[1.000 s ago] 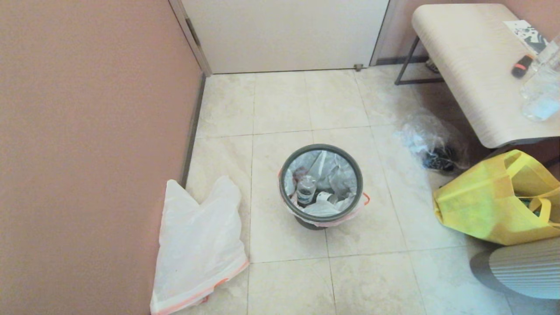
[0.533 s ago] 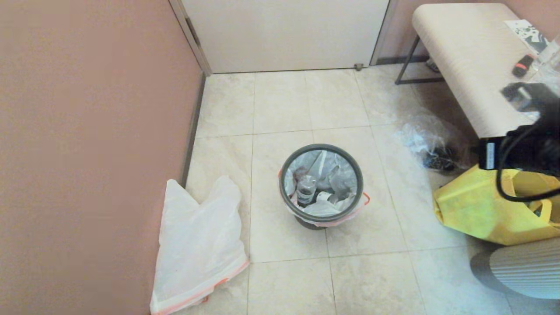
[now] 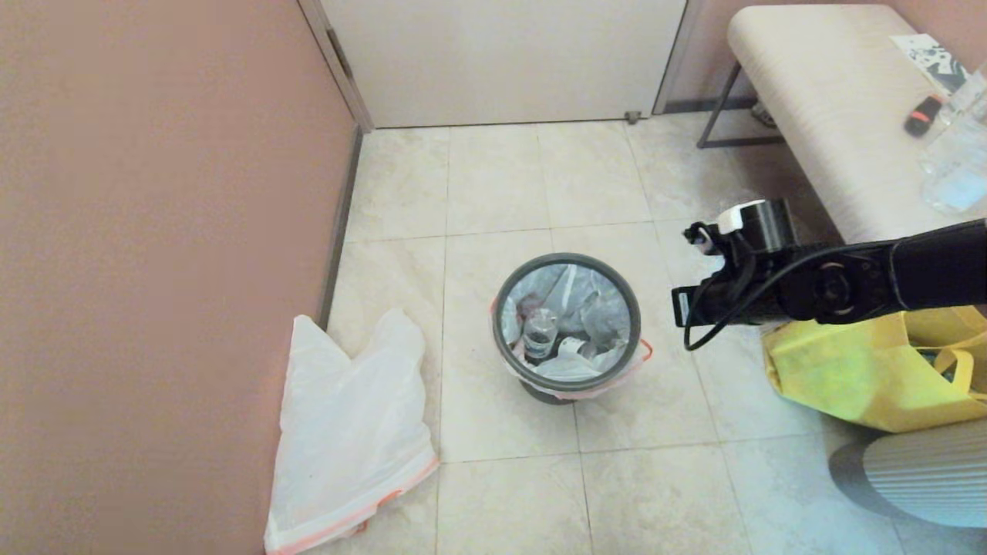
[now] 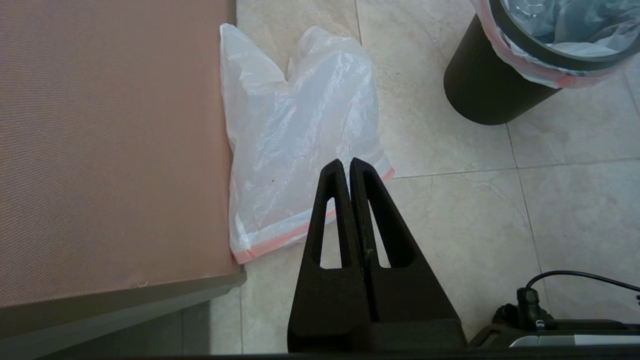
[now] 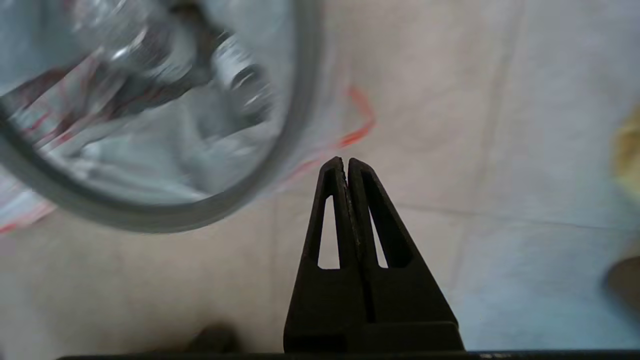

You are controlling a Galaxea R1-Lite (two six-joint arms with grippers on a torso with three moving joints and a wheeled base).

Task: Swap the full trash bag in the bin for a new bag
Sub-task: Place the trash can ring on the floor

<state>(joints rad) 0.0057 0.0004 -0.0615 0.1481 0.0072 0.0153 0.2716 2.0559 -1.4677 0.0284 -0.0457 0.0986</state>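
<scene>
We work on a tiled floor (image 3: 493,185) hemmed by a pink wall (image 3: 154,231) on our left and a bench (image 3: 817,116) on our right, and in the middle of it stands the bin (image 4: 480,95), a small round black bucket with a dark-grey hoop (image 3: 501,339) seated on its rim. The full trash bag (image 3: 570,316) sits inside the bin, a clear bottle and crumpled wrappers showing through, its orange-pink drawstring rim folded out under the hoop. The new bag (image 3: 347,432) lies flat on the floor against the wall, well apart from the bin on our left side. Our right arm reaches in from the right above the floor, passing over the yellow tote bag (image 3: 848,370), and its wrist hangs just beside the bin's right edge. The right gripper (image 5: 345,162) has its fingers pressed together on nothing, and in its own view the tips sit just outside the hoop, near a red drawstring loop (image 5: 357,120). So the bin and its hoop lie to the left of this claw, close by, and the right arm is plainly the nearer one. Our left gripper (image 4: 346,162), also clenched and empty, hangs above the floor over the lower edge of the new bag. We judge the hoop has to come off first, and the claw must part its fingers before it can take hold.
</scene>
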